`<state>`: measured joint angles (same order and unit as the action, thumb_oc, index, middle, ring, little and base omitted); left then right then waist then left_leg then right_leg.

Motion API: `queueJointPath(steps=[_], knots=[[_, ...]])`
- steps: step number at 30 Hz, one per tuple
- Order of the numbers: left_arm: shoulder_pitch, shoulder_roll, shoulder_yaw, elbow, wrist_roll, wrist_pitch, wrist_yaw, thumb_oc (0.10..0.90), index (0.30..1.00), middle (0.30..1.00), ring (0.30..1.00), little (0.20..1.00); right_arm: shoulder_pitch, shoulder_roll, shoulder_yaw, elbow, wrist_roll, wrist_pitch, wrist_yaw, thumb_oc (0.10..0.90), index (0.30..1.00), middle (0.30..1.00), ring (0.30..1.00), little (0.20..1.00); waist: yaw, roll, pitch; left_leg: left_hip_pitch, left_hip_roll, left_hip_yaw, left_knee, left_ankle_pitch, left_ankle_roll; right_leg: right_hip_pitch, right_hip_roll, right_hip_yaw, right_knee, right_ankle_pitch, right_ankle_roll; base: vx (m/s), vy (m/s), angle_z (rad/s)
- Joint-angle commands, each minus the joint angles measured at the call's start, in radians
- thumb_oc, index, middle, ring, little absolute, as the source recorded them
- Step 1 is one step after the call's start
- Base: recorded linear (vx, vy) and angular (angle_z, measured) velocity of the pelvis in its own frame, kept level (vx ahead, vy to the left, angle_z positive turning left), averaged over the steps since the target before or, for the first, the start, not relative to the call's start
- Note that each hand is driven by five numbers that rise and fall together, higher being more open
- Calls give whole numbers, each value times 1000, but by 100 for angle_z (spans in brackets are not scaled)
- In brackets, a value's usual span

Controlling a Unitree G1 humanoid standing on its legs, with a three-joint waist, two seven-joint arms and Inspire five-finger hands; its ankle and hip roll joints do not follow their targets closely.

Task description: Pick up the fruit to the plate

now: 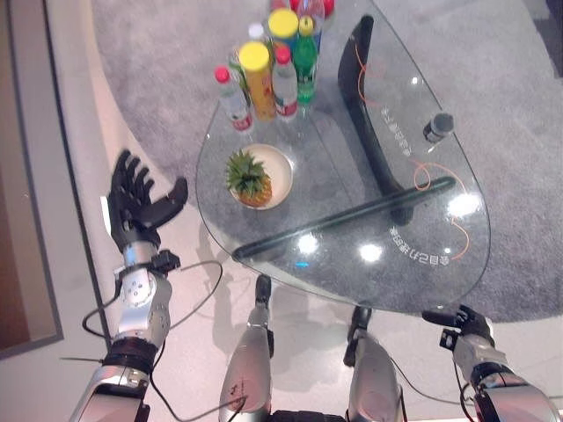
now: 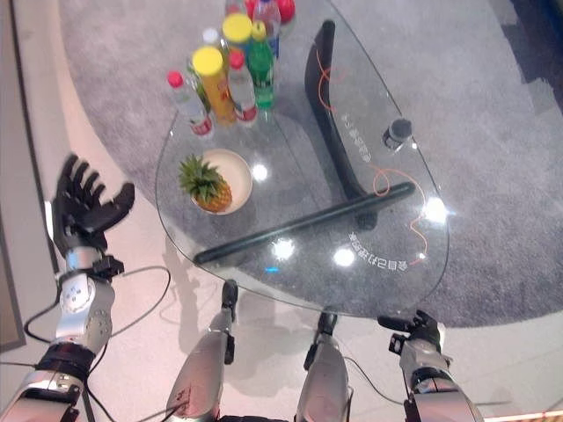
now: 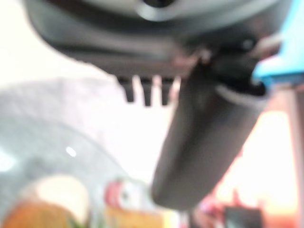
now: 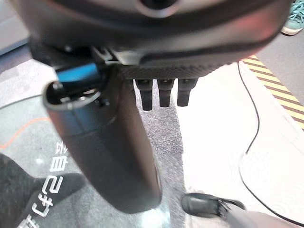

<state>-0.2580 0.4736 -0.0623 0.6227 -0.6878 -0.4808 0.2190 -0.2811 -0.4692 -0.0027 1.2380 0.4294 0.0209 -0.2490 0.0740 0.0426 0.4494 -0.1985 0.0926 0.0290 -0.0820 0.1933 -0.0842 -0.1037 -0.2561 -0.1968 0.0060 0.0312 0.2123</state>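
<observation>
Round glass table (image 1: 440, 255) on grey carpet (image 1: 158, 53): small pineapple (image 1: 247, 178) lies on the cream round plate (image 1: 280, 167).
Left hand (image 1: 136, 207) hovers beside the table, fingers spread, empty; right hand (image 1: 464, 322) low by the near edge, grip unclear.

Tabletop: we see a clear rounded glass table (image 1: 352, 176), glossy with bright glints.
Fruit: rough, scaly orange pineapple (image 1: 249, 180).
Dish: smooth cream round plate (image 1: 279, 170) (matt, we think).
Floor covering: grey fuzzy carpet (image 1: 158, 61).

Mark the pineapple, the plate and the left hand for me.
pineapple (image 1: 255, 188), left eye view, on its yellow body.
plate (image 1: 280, 167), left eye view, on its bare cream rim.
left hand (image 1: 132, 207), left eye view, on the palm.
</observation>
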Motion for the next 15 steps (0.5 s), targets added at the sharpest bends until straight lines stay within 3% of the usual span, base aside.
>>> queueJointPath(steps=[1,7,10,15], knots=[[4,14,65,136,117,-13,-79,800,900,900,900,900,102,-14,-25,17,-77,-22,23,800,900,900,900,900,-14,-50,-145,55,91,16,18,-73,-73,3,-45,-3,-24,82,12,186,43,0],[85,-16,44,432,299,117,-144,800,900,900,900,900,179,27,-2,77,-198,38,79,800,900,900,900,900,-37,-55,-279,169,116,60,-5,-88,-80,106,-47,-17,-67,94,22,253,46,-8],[98,-31,37,486,322,138,-186,800,900,900,900,900,193,43,12,95,-244,63,93,800,900,900,900,900,-43,-52,-302,193,121,68,-5,-97,-81,130,-46,-19,-70,87,20,138,44,-5],[124,-93,18,644,416,322,-202,800,900,900,900,900,206,77,42,149,-317,108,132,800,900,900,900,900,-52,-44,-339,253,127,74,-5,-117,-77,182,-46,-24,-63,65,19,110,41,-2]])
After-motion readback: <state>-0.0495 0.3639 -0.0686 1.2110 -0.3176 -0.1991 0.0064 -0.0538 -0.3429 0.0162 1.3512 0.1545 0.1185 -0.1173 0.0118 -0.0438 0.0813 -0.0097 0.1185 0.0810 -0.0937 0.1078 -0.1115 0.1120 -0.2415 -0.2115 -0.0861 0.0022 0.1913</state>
